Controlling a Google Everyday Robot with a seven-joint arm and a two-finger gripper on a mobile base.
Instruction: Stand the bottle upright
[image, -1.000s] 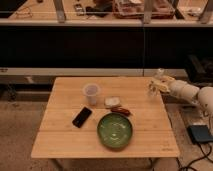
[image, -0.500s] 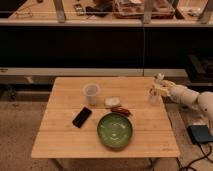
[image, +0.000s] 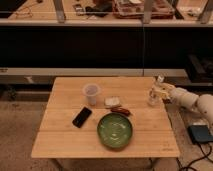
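Note:
The bottle (image: 152, 98), small and clear, stands roughly upright near the right edge of the wooden table (image: 65, 135), its base at or just above the tabletop. My gripper (image: 158, 93) reaches in from the right on a white arm (image: 192, 100) and is shut on the bottle's upper part. The bottle's cap shows above the gripper.
A translucent plastic cup (image: 91, 93) stands left of centre. A black phone (image: 82, 116) lies in front of it. A green bowl (image: 115, 130) sits near the front. A pale packet (image: 112, 102) and a red snack (image: 120, 110) lie mid-table. A dark shelf unit stands behind.
My gripper has come down slightly with the bottle, near the table's right edge.

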